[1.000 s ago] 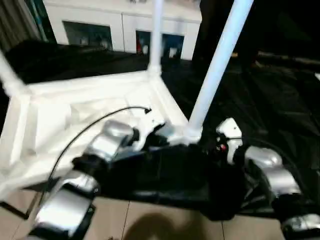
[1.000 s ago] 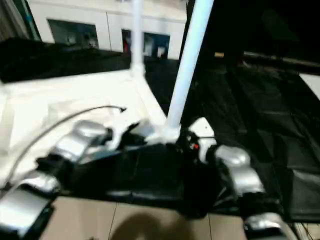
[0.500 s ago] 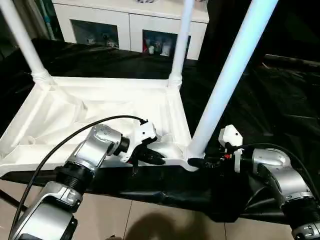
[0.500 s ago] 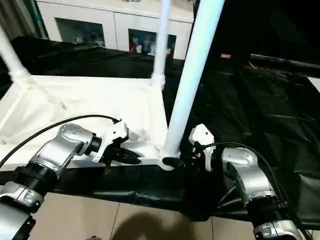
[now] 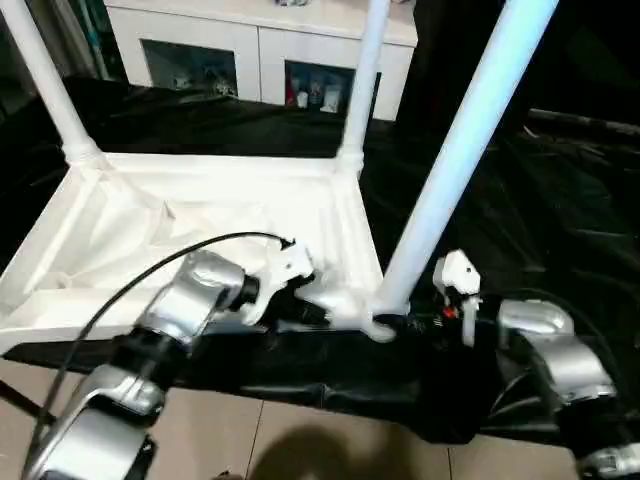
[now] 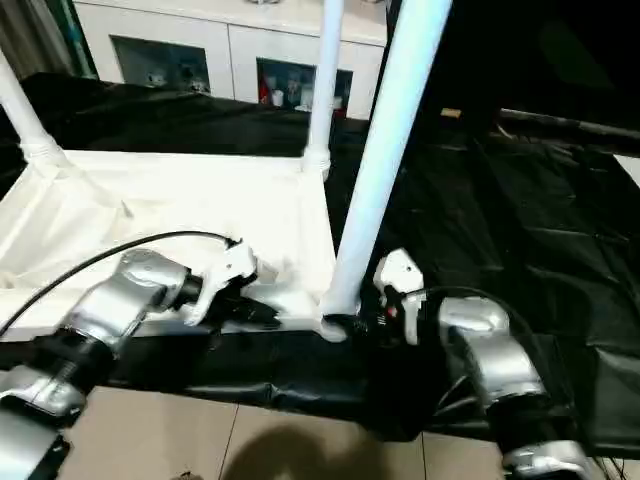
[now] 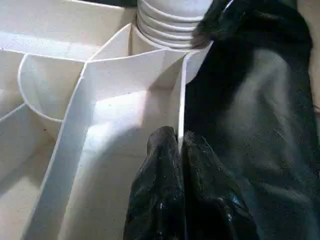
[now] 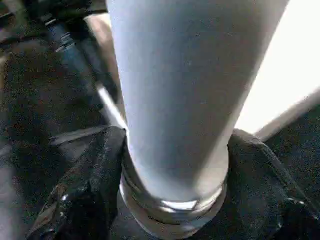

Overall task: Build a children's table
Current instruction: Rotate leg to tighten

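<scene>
The children's table [image 5: 200,215] lies upside down on the black-covered work table, its ribbed underside up and three white legs standing upward. The near right leg [image 5: 450,170] rises from the corner socket closest to me. My left gripper [image 5: 310,318] is shut on the thin near rim wall of the tabletop, just left of that corner; in the left wrist view its fingers [image 7: 165,165] pinch the wall. My right gripper [image 6: 345,323] sits at the base of the near right leg, with one black finger [image 8: 90,185] on each side of the leg's ringed collar, touching it.
Two more legs stand at the far left corner [image 5: 45,85] and the far right corner [image 5: 362,80]. A white cabinet [image 5: 260,50] with glass doors is behind. Wrinkled black cover [image 5: 540,200] spreads to the right. Tiled floor [image 5: 300,440] lies below the near edge.
My right gripper's fingers have narrowed onto the leg's base. The left gripper keeps its pinch on the rim. The head camera has shifted and steadied.
</scene>
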Motion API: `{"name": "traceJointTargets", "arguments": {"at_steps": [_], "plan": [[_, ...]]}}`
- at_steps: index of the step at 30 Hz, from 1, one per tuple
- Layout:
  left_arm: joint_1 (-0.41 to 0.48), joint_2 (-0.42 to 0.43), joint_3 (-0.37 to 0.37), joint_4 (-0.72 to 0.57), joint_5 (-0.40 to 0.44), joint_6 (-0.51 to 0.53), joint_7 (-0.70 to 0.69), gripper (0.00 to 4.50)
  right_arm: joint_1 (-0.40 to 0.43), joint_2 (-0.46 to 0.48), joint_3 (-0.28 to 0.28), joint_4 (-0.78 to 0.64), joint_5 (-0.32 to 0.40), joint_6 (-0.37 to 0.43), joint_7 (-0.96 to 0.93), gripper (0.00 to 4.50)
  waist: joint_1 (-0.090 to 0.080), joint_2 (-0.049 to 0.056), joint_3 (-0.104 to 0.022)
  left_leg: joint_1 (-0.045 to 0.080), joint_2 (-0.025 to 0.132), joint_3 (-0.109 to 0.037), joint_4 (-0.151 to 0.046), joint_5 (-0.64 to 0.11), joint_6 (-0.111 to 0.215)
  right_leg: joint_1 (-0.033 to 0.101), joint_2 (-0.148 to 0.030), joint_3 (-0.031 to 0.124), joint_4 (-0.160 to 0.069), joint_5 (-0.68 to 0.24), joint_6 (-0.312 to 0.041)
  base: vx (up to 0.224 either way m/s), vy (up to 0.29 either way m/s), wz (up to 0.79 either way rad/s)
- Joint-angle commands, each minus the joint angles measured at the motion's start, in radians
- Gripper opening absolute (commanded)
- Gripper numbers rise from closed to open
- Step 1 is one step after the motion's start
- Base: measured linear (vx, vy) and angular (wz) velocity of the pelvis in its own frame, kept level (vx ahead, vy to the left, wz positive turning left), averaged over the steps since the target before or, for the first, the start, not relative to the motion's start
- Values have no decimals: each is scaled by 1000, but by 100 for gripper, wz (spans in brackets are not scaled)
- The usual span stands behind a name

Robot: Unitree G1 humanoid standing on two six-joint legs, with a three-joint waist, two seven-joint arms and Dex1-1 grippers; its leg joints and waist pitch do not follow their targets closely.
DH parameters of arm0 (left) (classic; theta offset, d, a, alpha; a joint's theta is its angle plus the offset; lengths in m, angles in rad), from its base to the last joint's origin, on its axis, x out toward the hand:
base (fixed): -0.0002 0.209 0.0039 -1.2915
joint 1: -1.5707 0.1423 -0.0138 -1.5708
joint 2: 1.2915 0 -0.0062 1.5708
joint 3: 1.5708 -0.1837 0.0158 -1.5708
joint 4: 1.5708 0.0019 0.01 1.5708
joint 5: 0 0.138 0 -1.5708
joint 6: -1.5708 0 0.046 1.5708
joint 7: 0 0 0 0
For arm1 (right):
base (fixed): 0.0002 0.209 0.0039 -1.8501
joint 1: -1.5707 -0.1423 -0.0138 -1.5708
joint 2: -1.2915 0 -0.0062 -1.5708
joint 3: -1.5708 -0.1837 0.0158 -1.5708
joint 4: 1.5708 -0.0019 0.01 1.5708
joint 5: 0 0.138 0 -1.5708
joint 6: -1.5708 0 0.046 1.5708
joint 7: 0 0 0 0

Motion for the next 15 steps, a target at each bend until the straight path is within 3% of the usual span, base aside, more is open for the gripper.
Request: {"name": "traceJointTargets", "arguments": {"at_steps": [1,2,3,5,8,12,15], "plan": [[-33,-73,53,96,-4,5,182,0,-22,62,-68,84,-44,-12,-264,266,-8,-3,-56,-6,-3,12,-71,-153,31,53,-38,36,-74,-271,-177,0,0,0],[-51,-95,70,125,-2,12,238,0,-23,99,-90,104,-50,-16,-361,266,-9,-7,-59,-9,-5,10,-72,-148,26,59,-38,34,-74,-277,-170,0,0,0],[-56,-101,74,132,-3,13,253,0,-23,108,-96,109,-53,-17,-389,266,-12,-6,-59,-10,-4,9,-74,-140,19,58,-39,34,-74,-275,-161,0,0,0],[-89,-147,103,184,-6,20,357,0,-33,179,-138,156,-82,-22,-635,266,-17,-1,-59,-9,-6,10,-72,-135,17,55,-37,36,-75,-259,-160,0,0,0],[-108,-169,112,222,0,10,419,0,-49,214,-147,202,-101,-49,-749,266,-19,3,-62,-11,-8,9,-72,-128,27,59,-35,35,-72,-222,-158,0,0,0],[-129,-194,110,268,14,-7,445,0,-76,267,-134,234,-126,-95,-781,266,-21,8,-61,-11,-9,10,-72,-146,43,58,-33,35,-74,-207,-162,0,0,0],[-136,-193,94,287,28,-13,435,0,-66,266,-110,181,-122,-126,-702,335,-20,5,-59,-10,-8,10,-73,-166,61,59,-34,35,-77,-216,-161,0,0,0]]}}
